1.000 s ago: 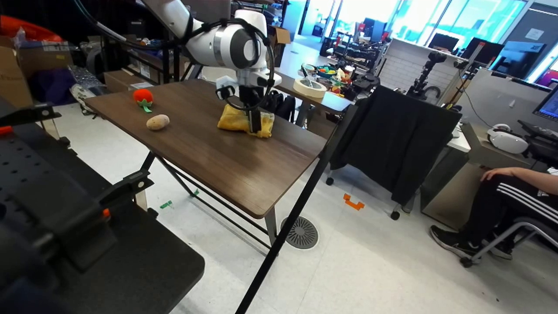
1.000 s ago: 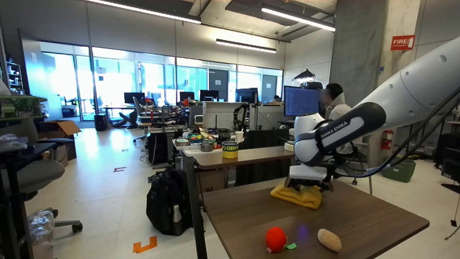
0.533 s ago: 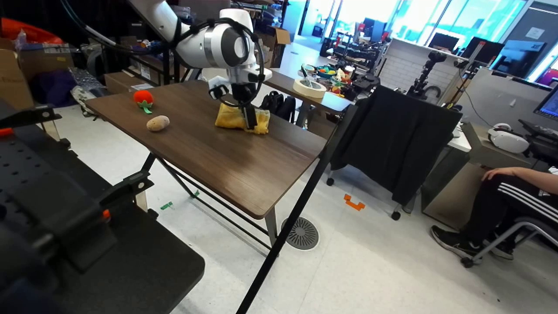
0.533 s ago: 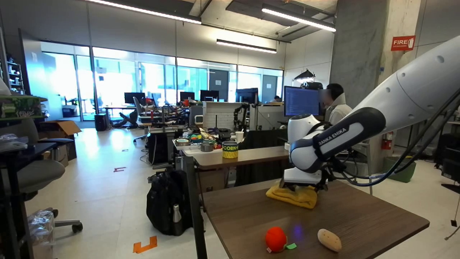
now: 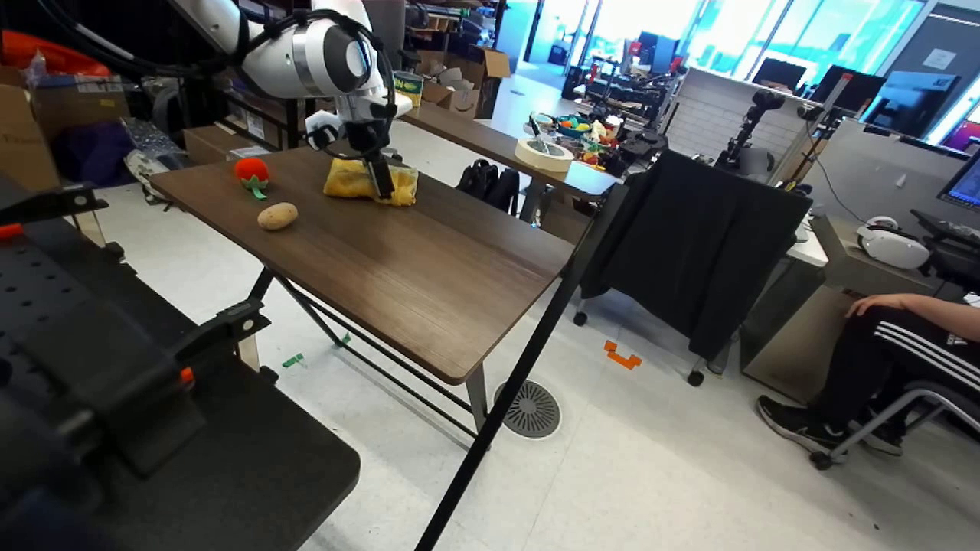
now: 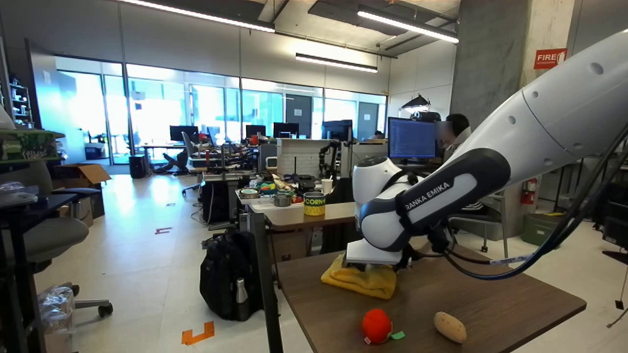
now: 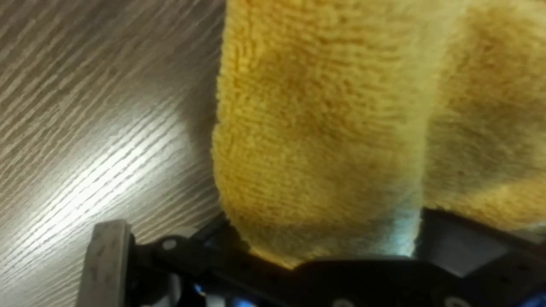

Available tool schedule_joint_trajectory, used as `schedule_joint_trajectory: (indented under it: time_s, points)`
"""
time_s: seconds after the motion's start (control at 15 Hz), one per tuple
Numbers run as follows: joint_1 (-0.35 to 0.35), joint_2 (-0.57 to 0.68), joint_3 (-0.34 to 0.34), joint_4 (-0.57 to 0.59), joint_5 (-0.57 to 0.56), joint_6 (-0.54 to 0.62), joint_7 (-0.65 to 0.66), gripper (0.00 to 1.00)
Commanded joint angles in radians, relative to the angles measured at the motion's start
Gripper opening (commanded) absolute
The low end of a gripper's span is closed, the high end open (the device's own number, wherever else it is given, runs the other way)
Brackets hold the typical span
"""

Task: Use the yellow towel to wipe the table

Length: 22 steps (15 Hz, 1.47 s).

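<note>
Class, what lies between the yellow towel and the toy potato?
Bare brown tabletop separates the yellow towel from the toy potato, in both exterior views.

Looks fuzzy and ribbed on the towel [image 7: 324,128], like terry cloth; runs to streaked wood grain on the table [image 7: 76,76], glossy under a patch of glare; seems smooth and plastic-like on the arm [image 6: 515,132], mostly matt on the end effector [image 5: 383,174]; appears matt, too, on the ball [image 6: 377,326] and potato [image 6: 450,327]; shines smooth on the floor [image 6: 132,235]

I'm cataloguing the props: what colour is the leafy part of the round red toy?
The leafy part is green, showing best in an exterior view.
</note>
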Motion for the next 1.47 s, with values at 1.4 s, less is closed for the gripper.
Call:
schedule_joint_trajectory:
  time_s: [1.4]
  points:
    - [-0.207,-0.096,0.059,0.046,0.017,-0.397,-0.183,1.00]
